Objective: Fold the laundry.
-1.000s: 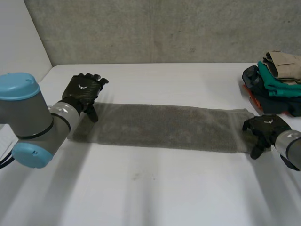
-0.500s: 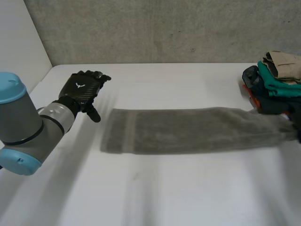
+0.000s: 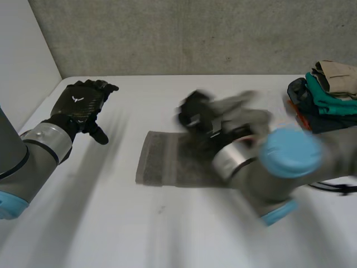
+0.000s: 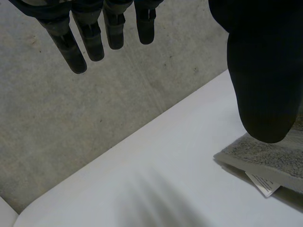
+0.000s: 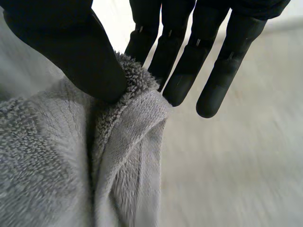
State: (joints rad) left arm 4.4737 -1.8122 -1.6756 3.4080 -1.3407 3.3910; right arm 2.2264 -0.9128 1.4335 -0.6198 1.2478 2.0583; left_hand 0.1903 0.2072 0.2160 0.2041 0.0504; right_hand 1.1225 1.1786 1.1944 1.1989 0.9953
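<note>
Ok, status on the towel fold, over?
Left hand open, beside the grey towel, not touching. Right hand pinching one towel end, held above the rest; other end flat on table. Folded clothes pile at far right, clear of the fold.

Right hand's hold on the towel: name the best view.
Right wrist view: the right hand pinches the towel between thumb and fingers, close up. Head view shows the hand's back; left wrist view, a towel corner.

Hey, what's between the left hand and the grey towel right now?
Nothing: the head view shows only bare white table between the left hand and the grey towel.
</note>
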